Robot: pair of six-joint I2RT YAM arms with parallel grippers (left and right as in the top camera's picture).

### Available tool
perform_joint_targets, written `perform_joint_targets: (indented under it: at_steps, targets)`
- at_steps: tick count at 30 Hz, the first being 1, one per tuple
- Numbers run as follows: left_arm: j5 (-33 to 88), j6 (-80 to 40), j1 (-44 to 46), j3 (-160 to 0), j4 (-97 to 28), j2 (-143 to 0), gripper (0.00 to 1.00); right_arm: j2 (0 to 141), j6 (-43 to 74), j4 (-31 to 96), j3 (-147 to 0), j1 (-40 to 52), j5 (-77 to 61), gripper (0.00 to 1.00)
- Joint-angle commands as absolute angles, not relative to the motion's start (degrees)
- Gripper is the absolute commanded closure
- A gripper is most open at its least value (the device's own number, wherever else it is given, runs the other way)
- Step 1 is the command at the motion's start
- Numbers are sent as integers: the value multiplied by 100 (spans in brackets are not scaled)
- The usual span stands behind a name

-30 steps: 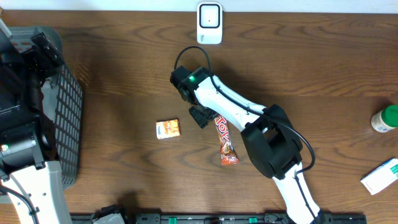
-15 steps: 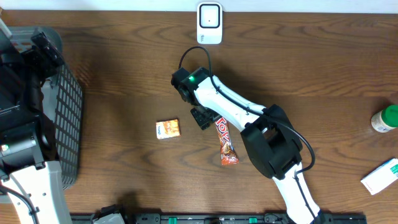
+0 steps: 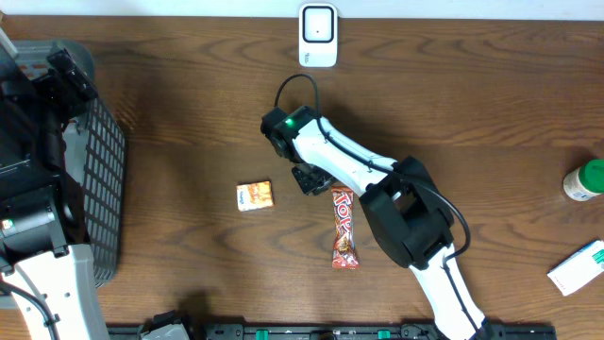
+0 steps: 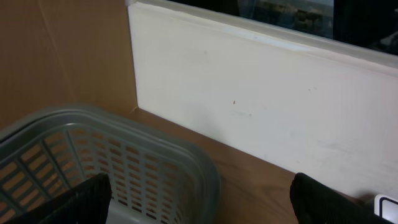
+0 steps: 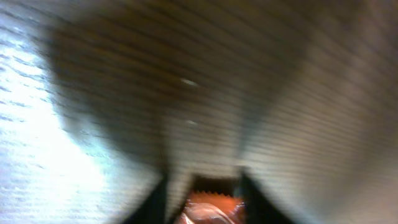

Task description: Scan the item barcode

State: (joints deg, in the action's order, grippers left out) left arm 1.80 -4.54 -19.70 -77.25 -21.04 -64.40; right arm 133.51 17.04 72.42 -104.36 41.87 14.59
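While right tool [image 3: 311, 179] sits at far end of the candy bar [image 3: 344, 227] mid-worktop [image 3: 491, 104], can't tell if it's clamped; left tool [image 4: 199, 208] apart, idle; lift and scan at far white device [image 3: 318, 36] not yet done

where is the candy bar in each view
Overhead: candy bar lies just below centre, its top end by the right gripper.
Left wrist: not in it.
Right wrist: at the bottom edge, between the blurred dark fingers.
Shared landmark: the right gripper, at the bar's end in both.

table [image 3: 472, 113]: dark grained wood | candy bar [image 3: 344, 231]: glossy wrapper (foil-like) | basket [image 3: 104, 170]: plastic
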Motion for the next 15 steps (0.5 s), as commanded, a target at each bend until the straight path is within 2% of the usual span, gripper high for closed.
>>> perform_joint_targets:
  at_steps: [1, 7, 10, 15]
  targets:
    - [235, -502, -1955, -7747, -2095, -6436, 9, 13480, 1798, 7170, -10346, 4235, 1302, 3]
    - [235, -502, -1953, -7747, -2097, -6436, 9, 13467, 2488, 7859, -10683, 4261, 1297, 1]
    - [235, -502, -1953, -7747, -2095, -6436, 9, 13467, 3194, 8265, -10698, 4265, 1041, 3]
    - [235, -502, -1953, -7747, -2097, -6436, 9, 13467, 3828, 8246, -10617, 4276, 434, 8]
